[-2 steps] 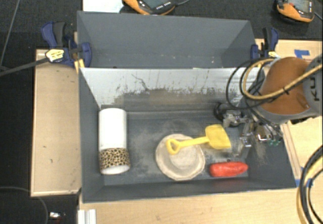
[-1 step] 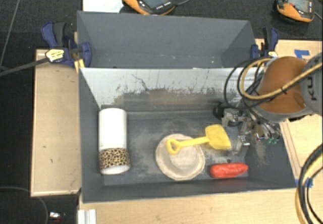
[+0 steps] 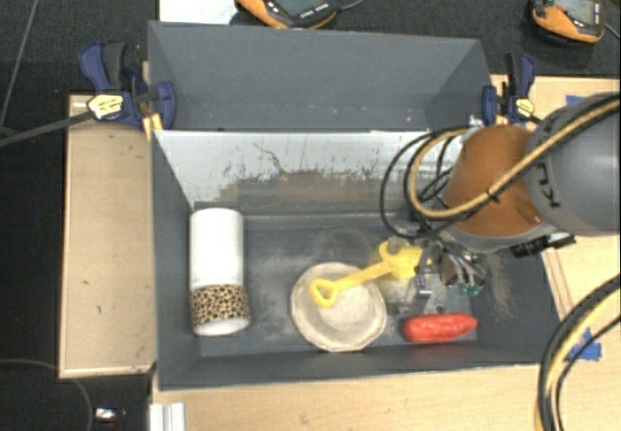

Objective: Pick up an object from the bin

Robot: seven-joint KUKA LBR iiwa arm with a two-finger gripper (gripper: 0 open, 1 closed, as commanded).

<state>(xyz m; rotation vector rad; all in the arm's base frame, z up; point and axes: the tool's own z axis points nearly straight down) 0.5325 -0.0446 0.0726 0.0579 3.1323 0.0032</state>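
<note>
Fingers of the gripper (image 3: 430,283) are lost among dark wrist parts low in the bin (image 3: 281,245), so I cannot tell how far apart they stand or whether anything is between them. Far to their left, against the left wall, lies a white tube (image 3: 216,264) with a leopard-print band at its near end. Nearer, still on their left, sits a shallow beige bowl (image 3: 342,320). A yellow toy shovel (image 3: 364,276) lies across the bowl's rim, its looped handle over the bowl and its blade reaching right until it is just beside the fingers, perhaps touching them. Just in front of them, close to the near wall, lies a red sausage-shaped piece (image 3: 440,326). Behind and to their right rise the arm's orange cover (image 3: 490,182) and looped cables (image 3: 408,186).
</note>
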